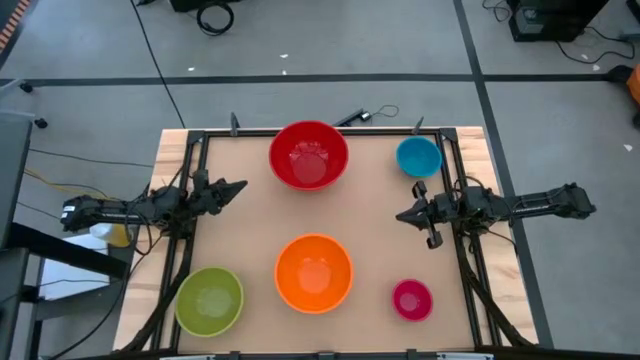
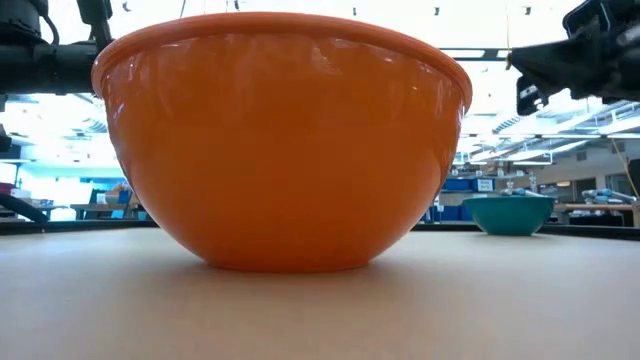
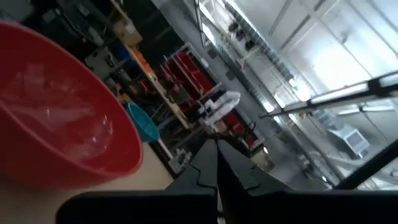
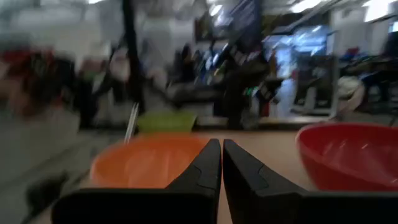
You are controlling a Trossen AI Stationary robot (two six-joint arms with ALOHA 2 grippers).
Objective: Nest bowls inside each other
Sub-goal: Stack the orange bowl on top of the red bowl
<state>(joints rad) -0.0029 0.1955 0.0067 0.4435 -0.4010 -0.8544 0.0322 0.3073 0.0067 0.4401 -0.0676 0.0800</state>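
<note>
Bowls, layout: five, all separate on the table [image 1: 250, 215], none nested yet.
Red bowl [image 1: 309, 155]: largest, at the far edge, centre.
Orange bowl [image 1: 314, 272]: near-centre, well apart from the red one; it fills the low view.
Yellow-green bowl [image 1: 209, 300]: near left corner.
Blue bowl [image 1: 418, 157]: far right corner, close beside the right arm.
Magenta pink bowl [image 1: 412, 299]: smallest, near right.
Handling (judgement): glossy moulded plastic, so likely light and stiff but slick; a bowl could slide on the table or slip from a pinch. Not fragile by the look of it.
Where to grip (judgement): the rim, one finger inside and one outside the wall; the rounded sides offer nothing flat. Lower each bowl level so it seats without tipping.
Order (judgement): orange into red first, then yellow-green, blue, magenta pink.
Left gripper [image 1: 238, 186]: at the left table edge, pointing inward towards the red bowl; fingers pressed together, holding nothing.
Right gripper [image 1: 402, 215]: at the right edge, between blue and magenta pink bowls, pointing inward; fingers nearly touching, only a thin slit between them, holding nothing.
Writing, brands: none readable on the bowls, table or arms.
</note>
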